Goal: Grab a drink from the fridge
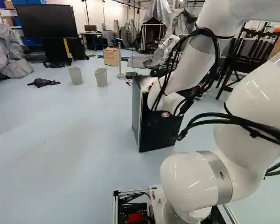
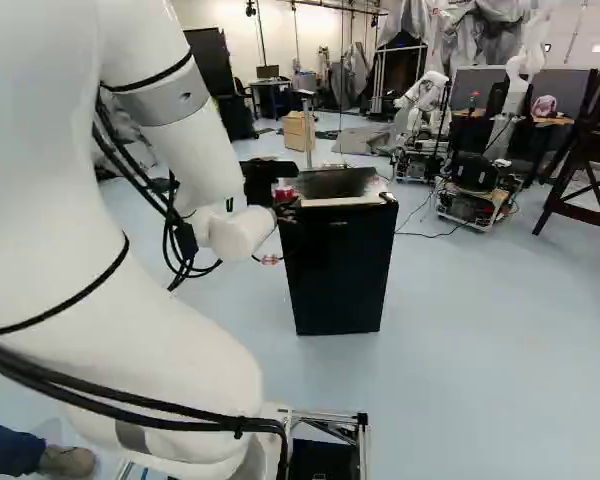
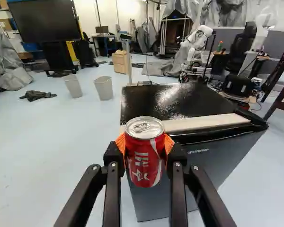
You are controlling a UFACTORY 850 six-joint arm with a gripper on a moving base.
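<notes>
At the left of the right base view, the arm reaches ahead with the gripper at its end. Its two fingers are clamped on the red can, one orange pad pressing from each side. The can is upright, its lid above the pads, and in the wrist view it overlaps the near top edge of the fridge. The fridge stands upright on the floor. Beyond it are two bins, side by side but apart, then drawers, another robot and a big screen.
</notes>
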